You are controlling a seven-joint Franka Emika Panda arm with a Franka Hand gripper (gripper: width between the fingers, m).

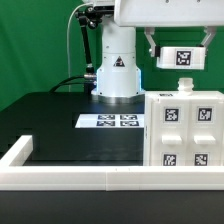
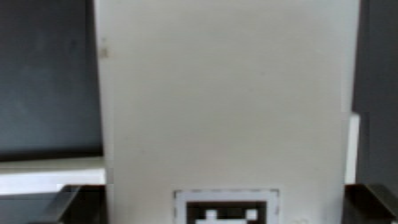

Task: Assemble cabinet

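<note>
Facing the exterior camera, cabinet (image 1: 185, 130) upright.

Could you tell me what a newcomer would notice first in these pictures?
First comes the white tagged panel held aloft in the gripper at the exterior view's upper right; it fills most of the wrist view. Below it the cabinet, a white block of tagged faces, stands on the black table near the marker board.
</note>
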